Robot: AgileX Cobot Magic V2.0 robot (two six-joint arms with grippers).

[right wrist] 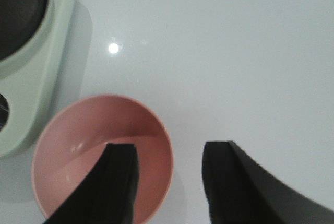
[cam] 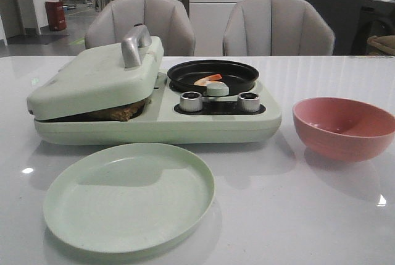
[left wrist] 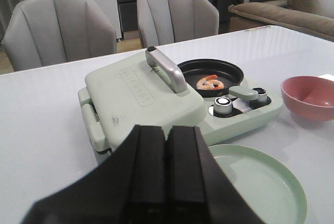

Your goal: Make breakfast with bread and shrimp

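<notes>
The left gripper (left wrist: 167, 169) has its jaws pressed together with nothing between them, held above the white counter (cam: 333, 215). Just ahead of these jaws lies the pale green breakfast maker (left wrist: 177, 109), its hinged lid (left wrist: 141, 96) lowered, with a silver handle (left wrist: 168, 68) on top. In the front view the bread (cam: 123, 113) shows as a browned edge in the gap under that lid, which rests slightly tilted rather than fully flat. Beyond the lid, on the far side from the left jaws, a black round pan (left wrist: 211, 76) sits in the same appliance, and the shrimp (left wrist: 210, 82), curved and orange-pink, lies inside it. Two silver knobs (cam: 191, 101) stand in front of the pan, with the pan's pale green handle just above them. A pale green plate (left wrist: 261, 187) lies on the counter just beside the left jaws.

The right gripper (right wrist: 168, 182) has its jaws partly open and holds nothing. One finger hangs over the pink bowl (right wrist: 83, 145), the other over bare counter beside it. The edge of the breakfast maker is near the bowl.
</notes>
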